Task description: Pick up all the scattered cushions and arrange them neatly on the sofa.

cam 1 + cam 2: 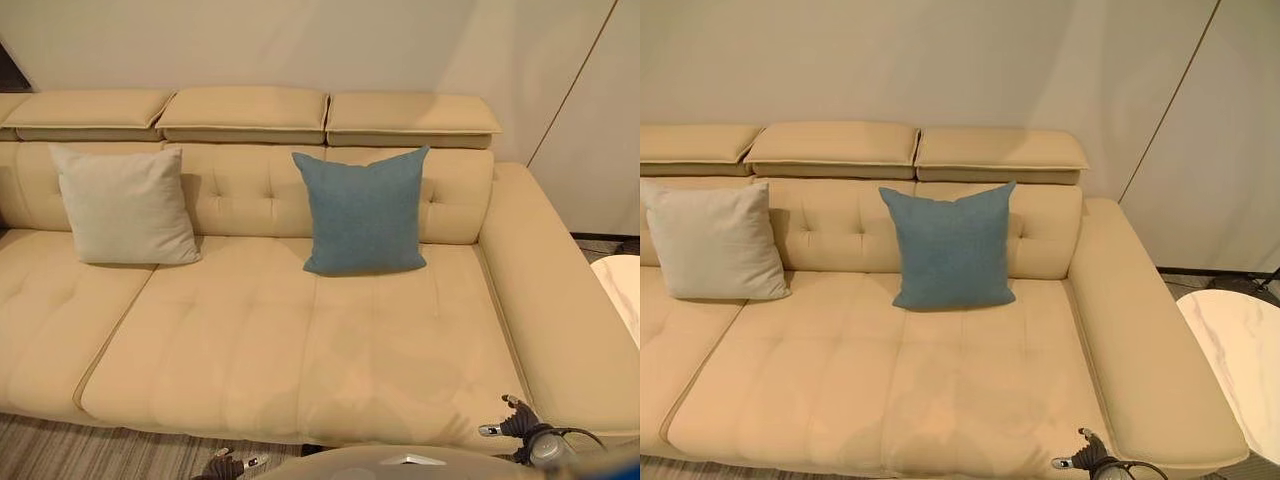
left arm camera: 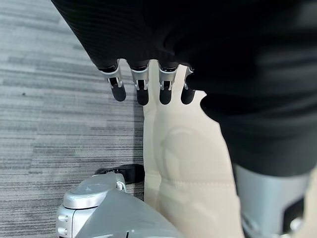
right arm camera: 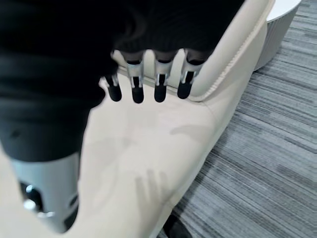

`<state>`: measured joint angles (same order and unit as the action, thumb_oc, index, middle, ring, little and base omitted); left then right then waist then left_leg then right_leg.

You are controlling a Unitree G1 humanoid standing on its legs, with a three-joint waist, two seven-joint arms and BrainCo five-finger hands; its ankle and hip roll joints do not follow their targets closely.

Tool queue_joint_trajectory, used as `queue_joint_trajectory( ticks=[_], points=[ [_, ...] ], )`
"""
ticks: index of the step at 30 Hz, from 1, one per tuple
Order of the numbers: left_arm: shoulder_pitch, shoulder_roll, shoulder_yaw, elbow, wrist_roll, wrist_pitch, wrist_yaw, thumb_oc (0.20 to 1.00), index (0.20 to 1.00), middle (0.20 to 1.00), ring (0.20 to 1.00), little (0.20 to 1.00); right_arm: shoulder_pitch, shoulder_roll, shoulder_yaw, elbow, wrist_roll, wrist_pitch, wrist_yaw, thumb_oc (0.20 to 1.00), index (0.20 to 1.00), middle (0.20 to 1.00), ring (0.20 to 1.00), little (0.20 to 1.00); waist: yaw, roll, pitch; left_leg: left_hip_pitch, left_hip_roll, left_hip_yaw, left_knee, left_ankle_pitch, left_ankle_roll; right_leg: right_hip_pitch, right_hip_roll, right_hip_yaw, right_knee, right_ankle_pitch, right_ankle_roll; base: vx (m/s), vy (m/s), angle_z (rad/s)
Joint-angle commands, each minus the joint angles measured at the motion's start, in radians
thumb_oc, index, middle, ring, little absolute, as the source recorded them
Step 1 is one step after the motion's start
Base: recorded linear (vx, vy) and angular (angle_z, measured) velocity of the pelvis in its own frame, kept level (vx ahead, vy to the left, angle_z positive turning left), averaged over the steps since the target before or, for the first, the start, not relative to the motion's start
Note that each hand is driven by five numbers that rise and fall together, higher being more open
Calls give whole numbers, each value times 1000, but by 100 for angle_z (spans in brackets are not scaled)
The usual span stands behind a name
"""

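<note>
Left hand (image 2: 148, 87) hanging low at the sofa's (image 1: 300, 340) near edge, fingers straight, empty. Grey cushion (image 1: 125, 205) leaning upright on the backrest at left, blue cushion (image 1: 365, 212) likewise mid-right, both facing forward, square, so no long axis. Right hand (image 3: 148, 87) hanging relaxed, empty, over the near right seat.

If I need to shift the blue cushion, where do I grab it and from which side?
Probably take the blue cushion by its upper right corner, coming from above and in front with the right hand, whose fingers are open. The cushion stands upright against the sofa backrest, so its top edge and pointed corners are free, while its bottom edge sits on the seat and its back is against the backrest.
</note>
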<state>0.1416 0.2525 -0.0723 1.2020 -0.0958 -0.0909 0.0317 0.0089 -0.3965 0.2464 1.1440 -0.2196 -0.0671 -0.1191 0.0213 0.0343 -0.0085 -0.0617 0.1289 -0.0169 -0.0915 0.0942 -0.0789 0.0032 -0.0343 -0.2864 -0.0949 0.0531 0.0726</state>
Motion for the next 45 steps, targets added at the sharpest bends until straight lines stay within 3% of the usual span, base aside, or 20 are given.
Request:
queue_joint_trajectory(
  ticks=[1,5,7,11,15,19,21,23,24,25,26,28,29,31,35,45],
  points=[
    [-113,44,-12,11,32,-1,25,1000,1000,1000,1000,1000,-71,30,-31,31,48,5,-28,1000,1000,1000,1000,1000,20,-69,91,-17,8,12,101,-57,-67,29,-53,-29,8,-78,51,-240,-103,46],
    [-121,28,-17,26,40,2,19,1000,1000,1000,1000,1000,-84,22,-25,52,54,10,-28,1000,1000,1000,1000,1000,20,-87,114,-32,-32,-1,284,-162,-49,2,-72,-20,11,-54,39,-219,-37,18],
    [-114,19,-15,41,49,6,15,1000,1000,1000,1000,1000,-84,19,-28,54,53,13,-27,1000,1000,1000,1000,1000,8,-89,99,-7,-46,-13,317,-191,-36,-21,-77,-18,18,-43,40,-154,36,-25],
    [-106,-3,-30,39,55,7,6,1000,1000,1000,1000,1000,-80,20,-36,68,53,20,-18,1000,1000,1000,1000,1000,-25,-60,65,96,-62,-34,262,-228,-30,-73,-75,-5,44,-14,48,-113,110,9],
    [-127,-10,-63,22,64,8,7,1000,1000,1000,1000,1000,-92,24,-36,86,47,33,-23,1000,1000,1000,1000,1000,-44,-48,57,118,-77,-9,180,-267,-4,-128,-106,-3,72,20,62,-154,140,15],
    [-144,-8,-75,21,72,6,17,1000,1000,1000,1000,1000,-104,35,-32,76,53,39,-25,1000,1000,1000,1000,1000,-45,-55,70,107,-111,-10,165,-271,19,-170,-133,9,77,66,82,-175,134,-11],
    [-161,-9,-80,29,79,5,29,1000,1000,1000,1000,1000,-120,45,-17,87,32,48,-30,1000,1000,1000,1000,1000,-36,-65,89,87,-151,-29,150,-262,38,-212,-159,14,69,111,112,-305,154,-4],
    [-167,-4,-78,30,79,3,31,1000,1000,1000,1000,1000,-128,52,-4,86,17,55,-28,1000,1000,1000,1000,1000,-29,-65,106,65,-160,-27,148,-246,49,-237,-174,2,92,109,121,-317,104,-9],
    [-174,1,-78,29,73,5,34,1000,1000,1000,1000,1000,-139,53,2,87,13,58,-29,1000,1000,1000,1000,1000,-26,-65,115,49,-162,-24,150,-237,56,-248,-174,10,124,90,119,-467,90,-44],
    [-179,19,-72,37,74,14,38,1000,1000,1000,1000,1000,-141,56,12,94,12,60,-25,1000,1000,1000,1000,1000,-4,-57,122,15,-157,-11,149,-209,77,-212,-168,42,253,9,93,-427,76,-46],
    [-177,23,-68,44,74,17,40,1000,1000,1000,1000,1000,-137,58,12,96,18,56,-24,1000,1000,1000,1000,1000,3,-52,113,7,-150,-10,138,-195,82,-195,-162,51,308,-22,82,-324,56,-43],
    [-175,25,-65,47,69,18,41,1000,1000,1000,1000,1000,-134,61,11,100,21,57,-22,1000,1000,1000,1000,1000,9,-48,107,-2,-144,-8,136,-185,86,-185,-156,58,362,-46,77,-81,-56,-23],
    [-168,30,-63,54,64,18,40,1000,1000,1000,1000,1000,-120,70,2,104,27,56,-25,1000,1000,1000,1000,1000,32,-71,89,-15,-153,-7,138,-187,76,-99,-154,64,291,-60,74,-52,-156,-26],
    [-163,21,-54,53,50,19,43,1000,1000,1000,1000,1000,-119,78,1,106,33,58,-22,1000,1000,1000,1000,1000,37,-87,63,-23,-151,-1,136,-181,66,-54,-148,47,215,-63,80,11,-137,-24],
    [-156,-3,-32,57,1,17,42,1000,1000,1000,1000,1000,-124,72,4,105,40,62,-31,1000,1000,1000,1000,1000,38,-97,42,-6,-125,15,133,-176,42,-13,-111,44,100,-54,80,21,-139,-14],
    [-146,-11,-30,74,-2,25,34,1000,1000,1000,1000,1000,-117,86,11,124,44,57,-44,1000,1000,1000,1000,1000,37,-94,35,57,-99,22,60,-143,21,44,-84,22,22,-42,77,19,-35,2]
  ],
)
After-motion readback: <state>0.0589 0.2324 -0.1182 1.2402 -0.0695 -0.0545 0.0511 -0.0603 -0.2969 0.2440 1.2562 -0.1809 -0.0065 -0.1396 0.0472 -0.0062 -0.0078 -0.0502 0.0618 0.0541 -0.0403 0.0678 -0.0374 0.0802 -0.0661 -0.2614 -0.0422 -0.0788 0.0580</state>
